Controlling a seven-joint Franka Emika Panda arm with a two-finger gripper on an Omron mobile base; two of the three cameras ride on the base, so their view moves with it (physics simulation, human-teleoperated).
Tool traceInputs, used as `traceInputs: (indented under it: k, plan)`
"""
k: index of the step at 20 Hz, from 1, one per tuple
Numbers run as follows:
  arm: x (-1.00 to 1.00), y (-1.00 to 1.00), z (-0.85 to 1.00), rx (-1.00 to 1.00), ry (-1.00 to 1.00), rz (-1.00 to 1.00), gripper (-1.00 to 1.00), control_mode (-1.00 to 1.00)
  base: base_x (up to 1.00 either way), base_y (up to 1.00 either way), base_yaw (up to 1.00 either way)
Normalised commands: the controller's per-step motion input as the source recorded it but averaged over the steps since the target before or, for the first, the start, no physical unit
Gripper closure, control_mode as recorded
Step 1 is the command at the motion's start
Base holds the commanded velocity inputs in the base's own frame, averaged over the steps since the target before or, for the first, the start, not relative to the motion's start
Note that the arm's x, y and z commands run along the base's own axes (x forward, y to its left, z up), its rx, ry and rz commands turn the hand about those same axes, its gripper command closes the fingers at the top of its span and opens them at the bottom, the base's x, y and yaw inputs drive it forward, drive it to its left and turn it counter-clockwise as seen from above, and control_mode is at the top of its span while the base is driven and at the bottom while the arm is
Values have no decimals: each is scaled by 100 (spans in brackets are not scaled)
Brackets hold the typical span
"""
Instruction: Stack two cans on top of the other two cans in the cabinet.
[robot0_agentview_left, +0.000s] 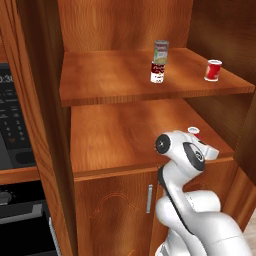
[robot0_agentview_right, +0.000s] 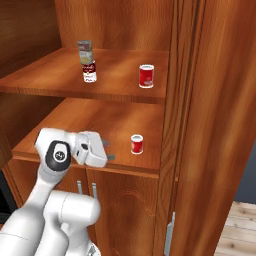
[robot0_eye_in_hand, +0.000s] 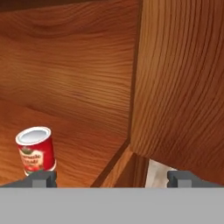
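**One can stacked on the upper shelf, one waiting below**

The large reddish-brown wooden cabinet (robot0_agentview_left: 125, 130) holds two open shelf boards above lower doors with slim metal handles (robot0_agentview_left: 149, 198). A black oven (robot0_agentview_left: 17, 130) stands just left of it. On the upper shelf board, the pale grey-green can with a silver lid (robot0_agentview_right: 85, 51) stands on top of the red-over-white can (robot0_agentview_right: 89, 71); the plain red can with a white rim (robot0_agentview_right: 146, 76) stands apart to the right. On the lower board sits the small red can with a yellowish label patch (robot0_eye_in_hand: 36, 150), upright. The white arm's gripper (robot0_agentview_right: 107, 150) hovers just left of it, fingers spread wide, holding nothing.
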Motion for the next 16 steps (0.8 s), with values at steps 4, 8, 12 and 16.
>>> traceInputs:
  k: [4,8,12,16]
  plan:
    - [29,-6,-11,0,-3,0,-100,-100,0,0,0]
    - [27,0,-6,0,-6,0,-100,-100,0,0,0]
    - [22,-2,-12,0,-7,0,-100,-100,0,0,0]
    - [19,-11,-11,0,-7,-1,-100,-100,0,0,0]
